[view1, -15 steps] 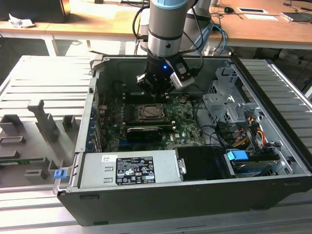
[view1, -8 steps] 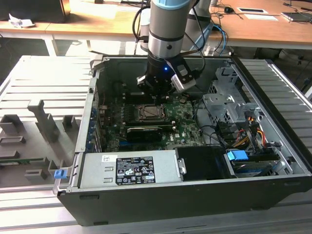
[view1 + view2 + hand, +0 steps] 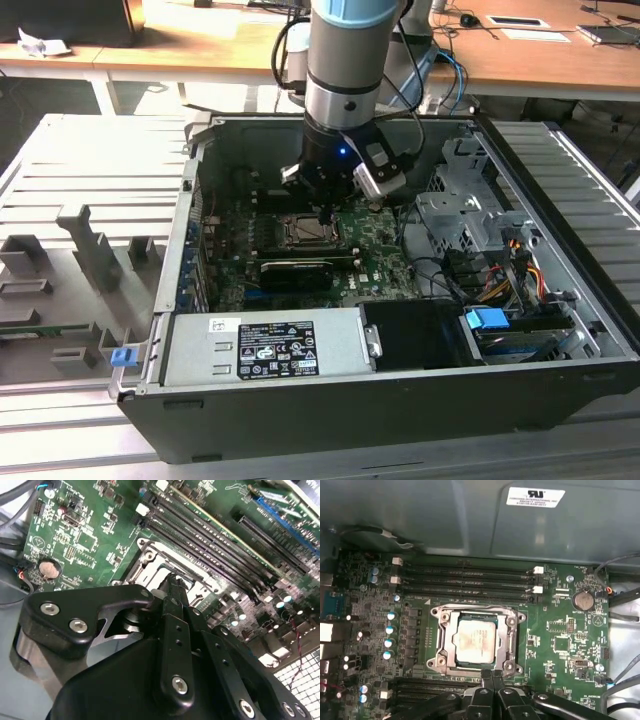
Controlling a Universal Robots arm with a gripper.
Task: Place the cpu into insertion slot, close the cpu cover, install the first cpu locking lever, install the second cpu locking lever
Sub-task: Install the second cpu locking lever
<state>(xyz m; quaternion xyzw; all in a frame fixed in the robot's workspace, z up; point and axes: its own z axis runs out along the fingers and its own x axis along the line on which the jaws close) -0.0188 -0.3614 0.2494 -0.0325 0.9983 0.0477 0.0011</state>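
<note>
A: Chip?
B: Chip (image 3: 475, 641) seated in socket (image 3: 512, 630), cover (image 3: 446, 640) down around it, mid circuit board (image 3: 560, 645).
A: Hand?
B: Hand (image 3: 492, 674) at the socket's edge, fingers pressed together, holding nothing.

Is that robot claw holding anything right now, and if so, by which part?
Nothing. The gripper has its fingers pressed together with nothing between them, at the edge of the cpu cover. The cpu already lies in the insertion slot.

A labelled grey power supply (image 3: 265, 345) sits beside bundled coloured cables (image 3: 505, 270) inside the case.
</note>
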